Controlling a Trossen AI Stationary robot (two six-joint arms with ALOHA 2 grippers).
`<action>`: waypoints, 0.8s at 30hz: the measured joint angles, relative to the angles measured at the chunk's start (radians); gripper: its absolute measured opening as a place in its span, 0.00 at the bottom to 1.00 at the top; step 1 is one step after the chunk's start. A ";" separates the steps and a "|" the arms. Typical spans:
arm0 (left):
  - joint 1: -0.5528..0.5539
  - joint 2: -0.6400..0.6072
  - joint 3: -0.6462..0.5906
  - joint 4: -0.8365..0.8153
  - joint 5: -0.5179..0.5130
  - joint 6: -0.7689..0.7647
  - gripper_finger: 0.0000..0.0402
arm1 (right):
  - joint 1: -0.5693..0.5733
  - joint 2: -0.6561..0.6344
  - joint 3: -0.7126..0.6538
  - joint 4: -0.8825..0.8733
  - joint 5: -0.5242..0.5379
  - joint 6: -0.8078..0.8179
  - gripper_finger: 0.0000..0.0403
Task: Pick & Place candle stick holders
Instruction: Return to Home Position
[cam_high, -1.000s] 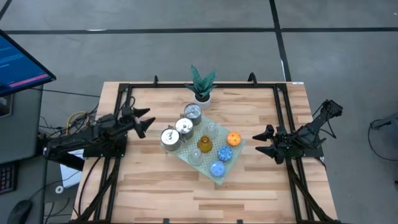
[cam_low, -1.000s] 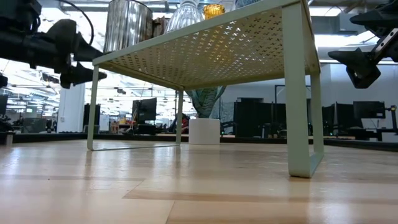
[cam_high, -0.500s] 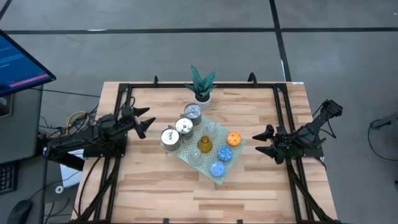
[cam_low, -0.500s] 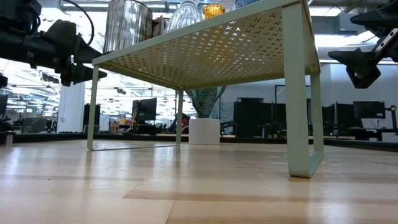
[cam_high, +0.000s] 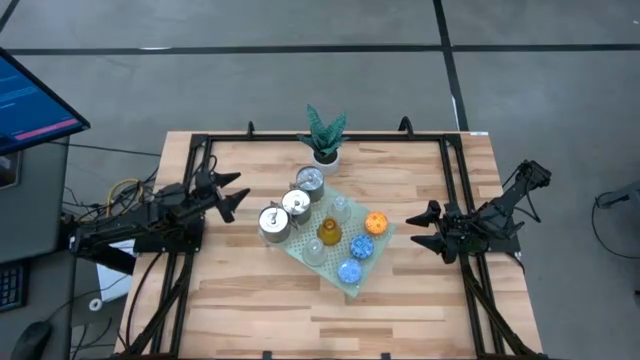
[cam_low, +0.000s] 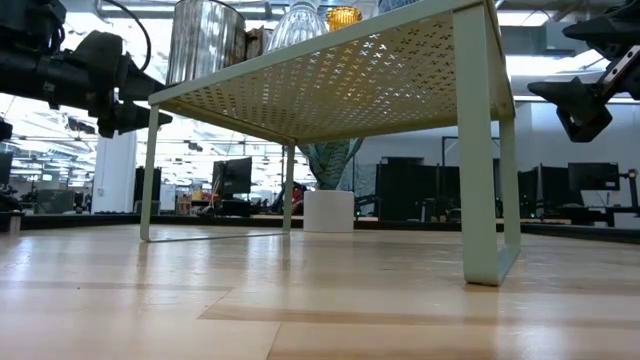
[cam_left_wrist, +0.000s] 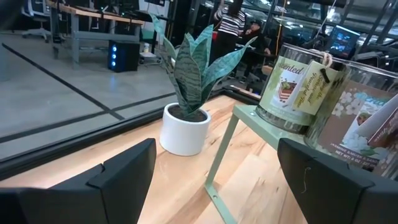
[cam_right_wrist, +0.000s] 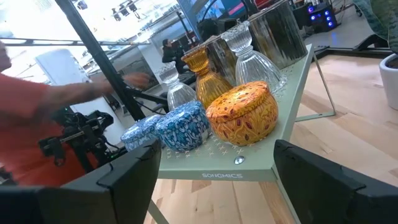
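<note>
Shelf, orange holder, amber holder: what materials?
Shelf: looks like painted sheet metal, matte pale green; punched perforations, thin legs.
Orange holder: glazed ceramic or painted tin; opaque, glossy, patterned, can't tell which.
Amber holder: glass; translucent, ribbed.

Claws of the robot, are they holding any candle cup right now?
No. The left claw and the right claw are both open and empty, either side of the green shelf.
</note>
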 joint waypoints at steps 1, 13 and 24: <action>0.000 0.000 0.000 0.001 0.000 0.000 0.84 | 0.000 0.000 0.000 0.000 0.000 0.000 0.75; 0.000 0.000 0.000 0.011 0.000 0.000 0.84 | 0.000 0.000 0.000 0.000 0.000 0.000 0.75; 0.000 0.000 0.000 0.016 0.000 0.000 0.84 | 0.000 0.000 0.000 0.000 0.000 0.000 0.75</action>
